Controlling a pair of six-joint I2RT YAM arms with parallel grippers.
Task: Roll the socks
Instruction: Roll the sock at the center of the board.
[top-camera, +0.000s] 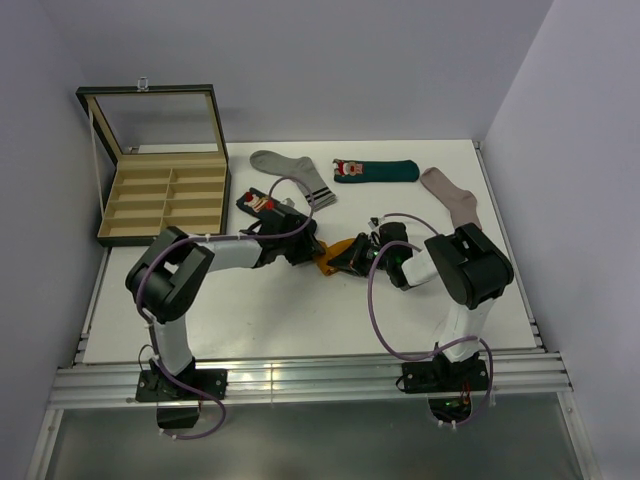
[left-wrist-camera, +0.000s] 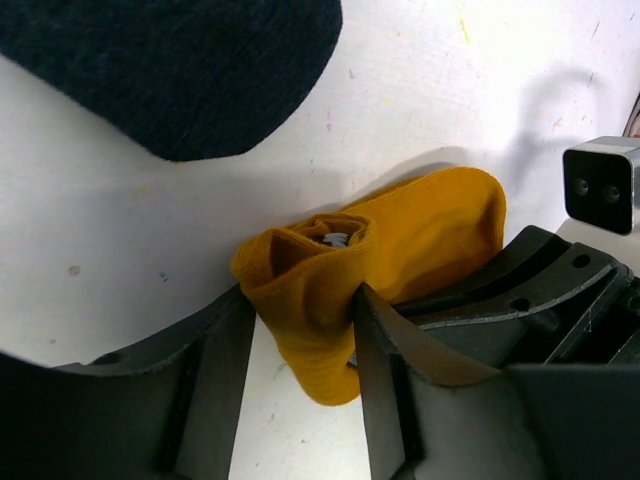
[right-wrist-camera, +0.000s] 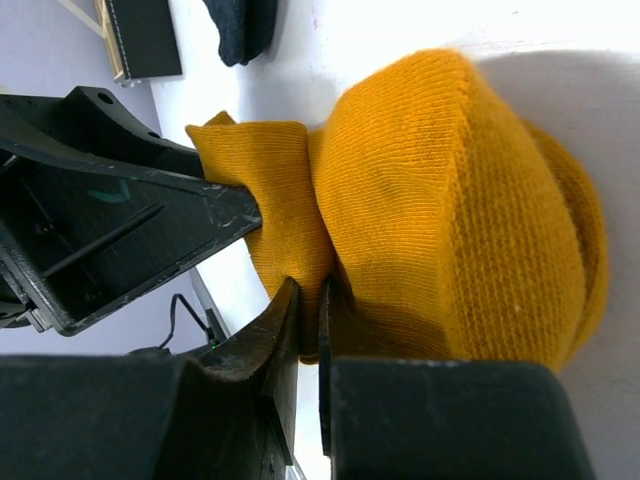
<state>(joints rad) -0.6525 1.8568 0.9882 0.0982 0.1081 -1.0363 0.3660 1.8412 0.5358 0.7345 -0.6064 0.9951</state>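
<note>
The mustard-orange sock (top-camera: 330, 262) lies half rolled at mid-table, between both grippers. In the left wrist view its rolled end (left-wrist-camera: 310, 280) sits between my left gripper's (left-wrist-camera: 305, 300) fingers, which press on both sides of it. My right gripper (right-wrist-camera: 308, 285) pinches a thin fold of the same sock (right-wrist-camera: 450, 200), its jaws almost together. From above, the left gripper (top-camera: 305, 250) and right gripper (top-camera: 352, 258) face each other across the sock. The navy sock (top-camera: 262, 205) lies flat just behind the left gripper. The dark teal sock (top-camera: 375, 170) lies flat at the back.
A grey striped sock (top-camera: 290, 175) lies at the back centre and a pinkish-beige sock (top-camera: 450, 195) at the back right. An open compartment box (top-camera: 165, 195) with its glass lid up stands at the back left. The navy sock's toe (left-wrist-camera: 180, 60) is close to the left fingers.
</note>
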